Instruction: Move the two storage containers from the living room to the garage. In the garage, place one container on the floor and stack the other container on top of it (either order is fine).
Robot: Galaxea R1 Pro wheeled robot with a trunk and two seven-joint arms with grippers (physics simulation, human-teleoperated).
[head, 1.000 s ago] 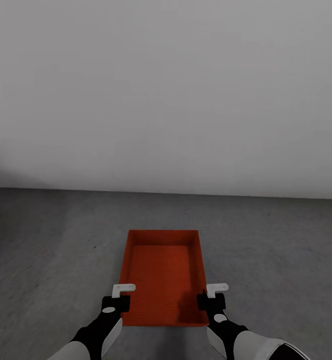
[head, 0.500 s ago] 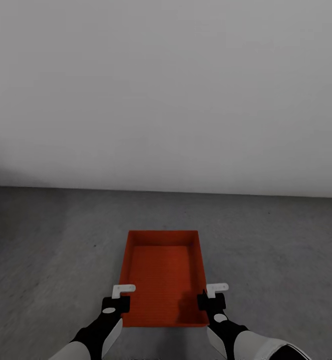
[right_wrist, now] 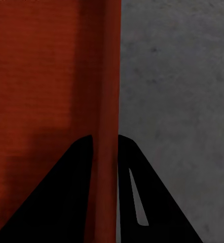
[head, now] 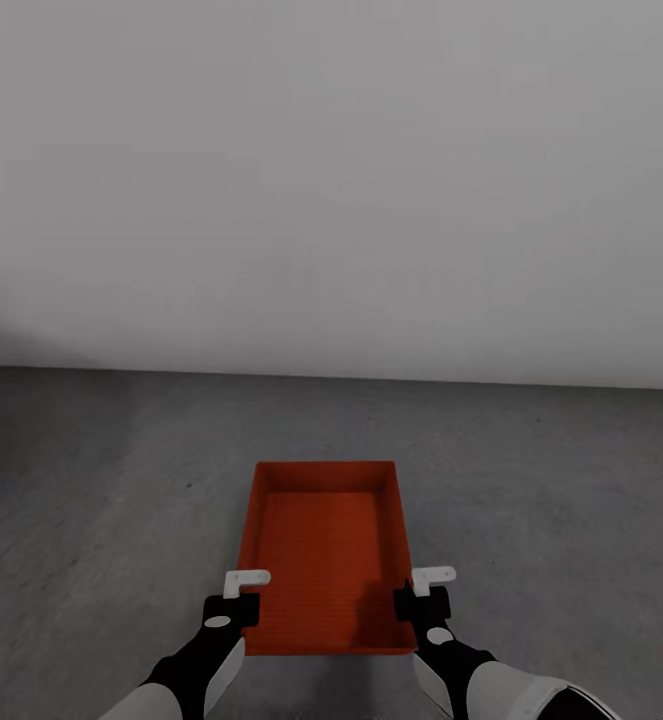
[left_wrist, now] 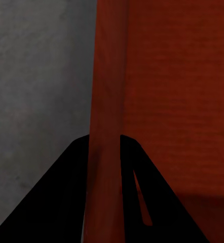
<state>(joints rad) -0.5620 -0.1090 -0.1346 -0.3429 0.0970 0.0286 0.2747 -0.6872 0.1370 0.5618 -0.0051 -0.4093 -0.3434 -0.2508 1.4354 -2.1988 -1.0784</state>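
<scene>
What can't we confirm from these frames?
- Whether the storage container rests on the floor or hangs above it: its own base hides the underside in the head view.
- Left gripper and right gripper fingertips: dark silhouettes straddling the side walls in the wrist views; contact unclear.
- Whether there is a second container out of view.

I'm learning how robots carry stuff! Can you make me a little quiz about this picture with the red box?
1. True or false: each pincer clamps a side wall of the storage container.
2. What is under the container? A) wood planks B) grey floor C) a table
3. Fill in: the inside of the container is ____.

Key:
1. True: the left pincer and the right pincer each straddle a thin wall.
2. B
3. empty
</scene>
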